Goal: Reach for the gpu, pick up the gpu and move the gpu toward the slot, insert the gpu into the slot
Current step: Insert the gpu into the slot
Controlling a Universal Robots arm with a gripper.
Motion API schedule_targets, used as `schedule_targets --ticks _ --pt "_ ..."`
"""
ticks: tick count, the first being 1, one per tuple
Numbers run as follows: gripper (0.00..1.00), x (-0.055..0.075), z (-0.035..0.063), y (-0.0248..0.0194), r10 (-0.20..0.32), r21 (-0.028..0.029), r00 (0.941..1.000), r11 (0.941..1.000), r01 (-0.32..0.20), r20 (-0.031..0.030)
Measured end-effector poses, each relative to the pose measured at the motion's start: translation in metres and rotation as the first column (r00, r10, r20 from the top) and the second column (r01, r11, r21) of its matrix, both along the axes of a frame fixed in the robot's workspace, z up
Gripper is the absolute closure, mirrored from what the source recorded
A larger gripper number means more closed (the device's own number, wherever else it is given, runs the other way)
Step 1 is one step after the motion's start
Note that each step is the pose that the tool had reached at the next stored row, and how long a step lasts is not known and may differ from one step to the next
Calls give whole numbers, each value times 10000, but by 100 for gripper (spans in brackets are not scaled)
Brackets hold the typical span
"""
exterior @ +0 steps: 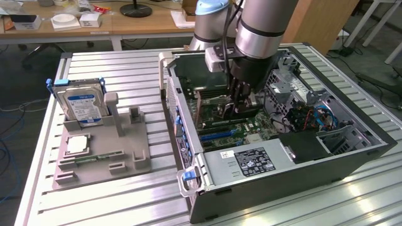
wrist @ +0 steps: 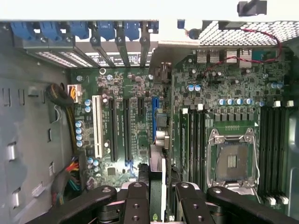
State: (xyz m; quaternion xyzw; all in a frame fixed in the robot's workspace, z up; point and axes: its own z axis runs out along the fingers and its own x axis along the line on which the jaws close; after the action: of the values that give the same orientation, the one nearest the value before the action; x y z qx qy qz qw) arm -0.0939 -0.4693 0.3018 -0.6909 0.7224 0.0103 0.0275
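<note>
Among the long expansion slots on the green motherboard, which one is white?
The long white plastic slot, the one nearest the grey case wall. The neighbouring slots are black, and one is blue.

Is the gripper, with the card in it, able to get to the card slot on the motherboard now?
Probably yes. The gripper holds the graphics card inside the open case, and the slot in line with it looks empty, with nothing lying across it.

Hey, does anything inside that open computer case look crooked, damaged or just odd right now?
Nothing stands out. The claw grips the gpu edge-on and upright over the motherboard, lined up with the slot. The hard drive stands upright in its grey holder beside the case.
</note>
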Motion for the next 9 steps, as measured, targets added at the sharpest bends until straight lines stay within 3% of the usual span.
schedule_targets --ticks 9 --pt "73 -26 -117 0 -1 1 10000 10000 1 0"
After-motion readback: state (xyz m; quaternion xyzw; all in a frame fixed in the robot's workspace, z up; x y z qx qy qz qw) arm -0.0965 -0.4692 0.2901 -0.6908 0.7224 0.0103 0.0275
